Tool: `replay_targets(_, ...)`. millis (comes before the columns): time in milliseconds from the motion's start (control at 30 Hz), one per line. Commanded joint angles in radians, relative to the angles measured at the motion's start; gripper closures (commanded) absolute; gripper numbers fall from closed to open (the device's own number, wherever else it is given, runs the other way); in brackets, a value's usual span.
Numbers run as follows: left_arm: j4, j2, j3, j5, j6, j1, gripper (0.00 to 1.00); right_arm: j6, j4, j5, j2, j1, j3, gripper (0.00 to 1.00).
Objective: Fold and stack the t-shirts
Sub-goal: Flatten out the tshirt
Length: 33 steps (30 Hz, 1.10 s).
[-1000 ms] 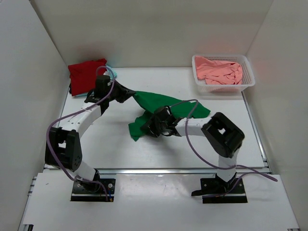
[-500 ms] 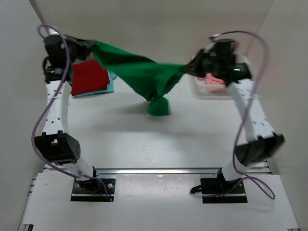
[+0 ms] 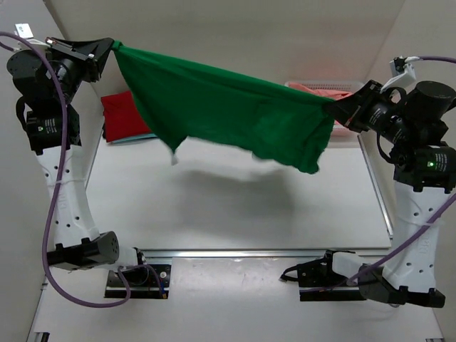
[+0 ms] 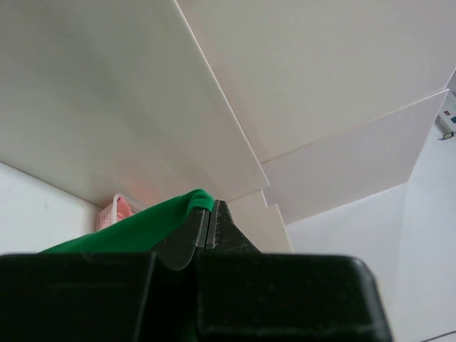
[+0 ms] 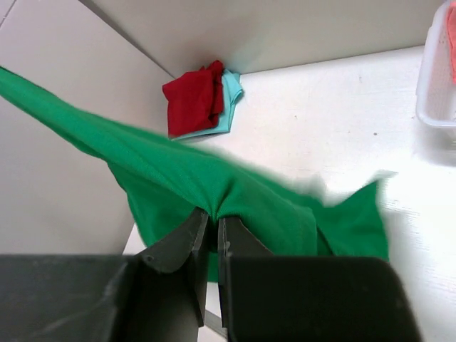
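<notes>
Where the table (image 3: 235, 214) ends far right, a white plastic basket (image 5: 436, 85) sits half hidden; far left, a red shirt (image 3: 125, 117) tops a turquoise one (image 5: 229, 107). Above the table, the soft green shirt (image 3: 235, 114) sags, stretched between the left gripper (image 3: 112, 48) and right gripper (image 3: 333, 109), both clamped on it.

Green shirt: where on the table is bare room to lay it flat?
Bare: the table middle and near half, between the arm bases, the red shirt on the turquoise shirt, and the basket. Crowded: far corners, that stack left, basket right. The green shirt hangs above.
</notes>
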Motion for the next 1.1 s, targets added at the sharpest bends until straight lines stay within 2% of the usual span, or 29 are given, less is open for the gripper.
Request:
replay_targets(0, -0.049, -0.024, 0.026, -0.046, -0.028, -0.012, 1.00, 0.007, 0.057, -0.121, 0.042, -0.094, 0.013, 1.00)
replay_targets(67, -0.075, -0.027, -0.027, -0.026, -0.006, -0.041, 1.00, 0.026, 0.023, -0.161, 0.089, -0.076, -0.042, 1.00)
replay_targets(167, -0.031, -0.062, -0.251, 0.022, -0.004, -0.060, 1.00, 0.005, -0.052, -0.236, 0.215, -0.007, -0.082, 1.00)
replay_targets(233, -0.003, -0.080, -0.377, 0.046, 0.003, -0.057, 1.00, -0.033, -0.104, -0.203, 0.321, 0.088, -0.061, 1.00)
replay_targets(400, -0.064, -0.108, -0.561, 0.033, 0.129, -0.069, 1.00, -0.121, -0.192, -0.034, 0.456, 0.162, -0.098, 1.00)
replay_targets(433, -0.065, -0.148, -0.685, -0.004, 0.165, -0.079, 1.00, -0.143, -0.173, 0.027, 0.491, 0.148, -0.228, 1.00)
replay_targets(500, -0.022, -0.189, -0.842, -0.028, 0.167, -0.087, 1.00, -0.150, -0.100, 0.067, 0.528, 0.141, -0.303, 1.00)
replay_targets(533, -0.014, -0.221, -0.871, -0.050, 0.164, -0.093, 1.00, -0.156, -0.083, 0.075, 0.533, 0.138, -0.332, 1.00)
replay_targets(633, -0.012, -0.235, -0.950, -0.058, 0.195, -0.109, 1.00, -0.170, -0.006, 0.119, 0.613, 0.150, -0.302, 0.95)
replay_targets(700, -0.003, -0.237, -0.968, -0.055, 0.192, -0.113, 1.00, -0.159, 0.009, 0.202, 0.672, 0.164, -0.261, 0.84)
replay_targets(733, 0.004, -0.240, -0.974, -0.056, 0.193, -0.119, 1.00, -0.151, 0.014, 0.227, 0.677, 0.171, -0.236, 0.81)
replay_targets(767, 0.008, -0.243, -0.980, -0.046, 0.193, -0.119, 1.00, -0.156, 0.006, 0.283, 0.683, 0.187, -0.231, 0.73)
replay_targets(833, 0.012, -0.245, -0.991, -0.050, 0.196, -0.115, 1.00, -0.153, 0.032, 0.325, 0.644, 0.213, -0.271, 0.63)
replay_targets(1000, 0.035, -0.257, -1.034, -0.033, 0.183, -0.122, 1.00, -0.130, 0.161, 0.400, 0.458, 0.217, -0.573, 0.62)
replay_targets(1067, 0.049, -0.260, -1.049, -0.024, 0.177, -0.127, 1.00, -0.134, 0.225, 0.385, 0.381, 0.219, -0.724, 0.60)
